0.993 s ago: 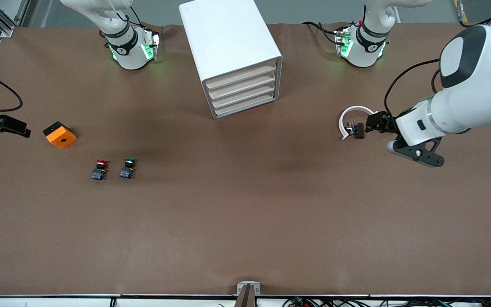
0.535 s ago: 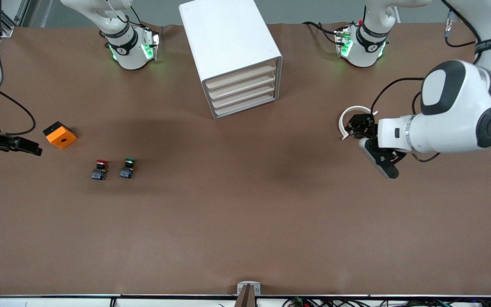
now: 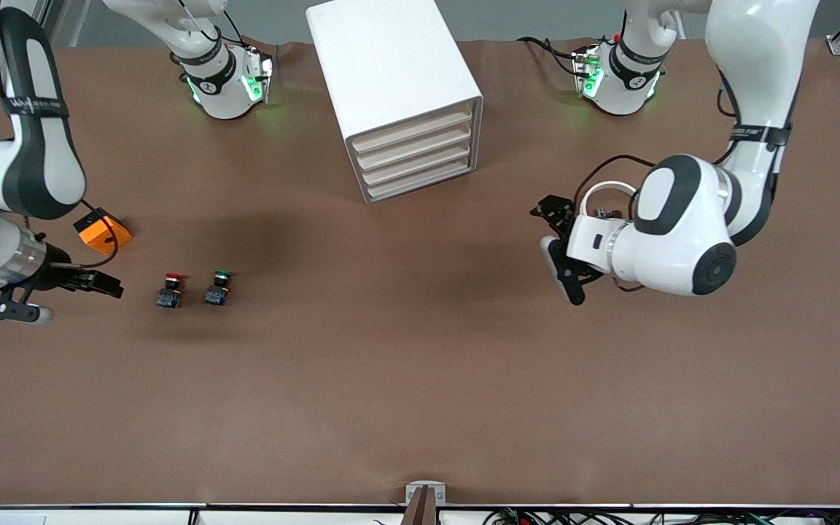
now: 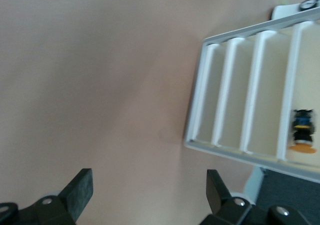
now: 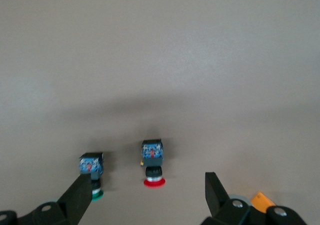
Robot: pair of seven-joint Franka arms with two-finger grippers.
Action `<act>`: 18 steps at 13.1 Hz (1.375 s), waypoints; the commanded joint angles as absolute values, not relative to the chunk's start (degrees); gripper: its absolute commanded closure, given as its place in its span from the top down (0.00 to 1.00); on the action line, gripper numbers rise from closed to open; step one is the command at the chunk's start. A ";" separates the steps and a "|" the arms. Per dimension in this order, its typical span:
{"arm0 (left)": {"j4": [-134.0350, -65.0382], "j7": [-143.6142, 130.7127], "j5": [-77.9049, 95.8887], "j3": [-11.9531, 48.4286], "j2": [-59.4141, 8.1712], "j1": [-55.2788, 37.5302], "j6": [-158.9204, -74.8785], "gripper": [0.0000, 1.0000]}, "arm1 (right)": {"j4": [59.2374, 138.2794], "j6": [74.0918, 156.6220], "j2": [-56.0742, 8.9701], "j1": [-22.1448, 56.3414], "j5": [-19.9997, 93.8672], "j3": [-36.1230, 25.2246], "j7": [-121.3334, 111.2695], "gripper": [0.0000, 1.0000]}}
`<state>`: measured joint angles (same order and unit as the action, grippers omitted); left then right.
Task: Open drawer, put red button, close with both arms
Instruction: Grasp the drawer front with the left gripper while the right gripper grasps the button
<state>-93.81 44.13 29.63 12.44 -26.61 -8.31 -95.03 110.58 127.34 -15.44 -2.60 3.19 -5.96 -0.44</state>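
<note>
The table (image 3: 420, 364) is plain brown. The cabinet (image 3: 383, 65) is white, its four open compartments cream inside. Near the black right gripper (image 3: 103, 286), the red button (image 3: 171, 289) has a red cap, black collar and blue-grey base; the button just beside it (image 3: 218, 287) has a green cap. An orange block (image 3: 103, 230) with a black side sits close by. By the black left gripper (image 3: 553, 211) lies a white ring (image 3: 604, 188). Both arms are glossy white with black bands.

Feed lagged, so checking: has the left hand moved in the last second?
Yes. The left hand, open, has swung from the table's left-arm end toward the white cabinet, passing over the white ring.
</note>
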 commanded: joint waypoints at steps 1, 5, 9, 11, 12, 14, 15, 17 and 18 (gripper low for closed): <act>-94.39 47.36 31.90 15.63 -29.61 -8.17 -95.62 1.00 | 114.68 134.27 -16.60 -2.29 3.69 -5.62 0.26 1.00; -94.83 47.72 34.19 17.75 -33.57 -10.10 -95.98 1.00 | 115.22 140.08 -22.66 -1.76 3.69 -5.62 0.26 1.00; -95.53 47.46 35.59 18.98 -34.45 -13.18 -95.89 1.00 | 116.79 143.16 -25.05 -1.41 3.78 -5.54 0.53 1.00; -97.11 47.55 39.09 19.86 -34.89 -13.71 -95.80 1.00 | 120.66 148.16 -25.14 -0.71 3.78 -5.54 1.32 1.00; -97.73 47.64 41.03 20.12 -35.33 -14.32 -95.80 1.00 | 121.20 148.53 -25.57 -0.44 3.78 -5.54 1.32 1.00; -98.00 47.81 42.27 20.30 -36.73 -14.76 -95.80 1.00 | 122.07 148.62 -25.84 -0.53 3.78 -5.54 1.23 1.00; -98.00 47.99 42.28 20.39 -37.70 -14.77 -95.80 1.00 | 122.43 148.54 -25.84 -0.44 3.78 -5.54 1.32 1.00; -98.00 48.51 42.28 20.74 -39.11 -14.77 -95.80 1.00 | 123.05 148.54 -25.93 -0.44 3.78 -5.54 1.23 1.00; -98.09 48.43 43.06 20.83 -39.37 -14.77 -95.54 1.00 | 122.96 148.62 -26.45 -0.44 3.78 -5.62 1.23 1.00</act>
<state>-97.90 47.34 41.30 20.04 -38.65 -15.25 -95.51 122.31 147.85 -26.23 -0.70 3.30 -5.54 0.52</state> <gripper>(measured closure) 0.000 0.000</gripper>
